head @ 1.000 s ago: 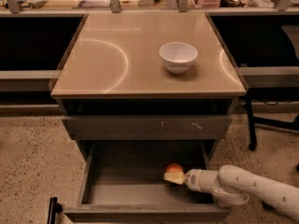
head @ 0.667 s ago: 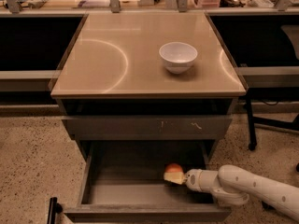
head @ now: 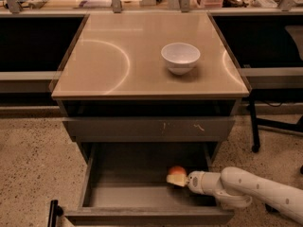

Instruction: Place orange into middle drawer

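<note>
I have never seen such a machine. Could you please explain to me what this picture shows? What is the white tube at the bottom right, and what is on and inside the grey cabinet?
The white tube is a robot's arm. There is only one camera, and it looks down at the cabinet from the front. The arm reaches from the right into the open middle drawer. Its hand, the part that grasps, is low inside the drawer, towards the right side. The orange sits right at the tip of the hand. I cannot tell whether it is gripped or already let go. On the cabinet top stands one white bowl.
</note>
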`<state>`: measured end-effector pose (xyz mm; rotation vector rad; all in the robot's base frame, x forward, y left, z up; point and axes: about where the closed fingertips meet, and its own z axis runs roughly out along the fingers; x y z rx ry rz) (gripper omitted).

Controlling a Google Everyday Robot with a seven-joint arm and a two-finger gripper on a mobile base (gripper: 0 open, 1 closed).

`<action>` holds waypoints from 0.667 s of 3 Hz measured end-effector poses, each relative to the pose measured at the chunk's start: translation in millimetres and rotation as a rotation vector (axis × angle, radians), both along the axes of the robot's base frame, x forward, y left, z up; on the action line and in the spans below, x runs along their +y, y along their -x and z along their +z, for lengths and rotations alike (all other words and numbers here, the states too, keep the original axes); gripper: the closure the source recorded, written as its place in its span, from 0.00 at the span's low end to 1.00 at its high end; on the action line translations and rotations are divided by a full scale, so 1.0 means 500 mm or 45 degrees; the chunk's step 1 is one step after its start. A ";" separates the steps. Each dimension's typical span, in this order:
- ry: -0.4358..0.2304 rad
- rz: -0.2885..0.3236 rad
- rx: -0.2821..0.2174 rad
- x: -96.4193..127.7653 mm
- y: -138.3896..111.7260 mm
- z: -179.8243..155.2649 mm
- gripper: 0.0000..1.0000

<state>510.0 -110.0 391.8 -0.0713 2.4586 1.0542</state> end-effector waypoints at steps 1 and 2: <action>0.000 0.000 0.000 0.000 0.000 0.000 0.00; 0.000 0.000 0.000 0.000 0.000 0.000 0.00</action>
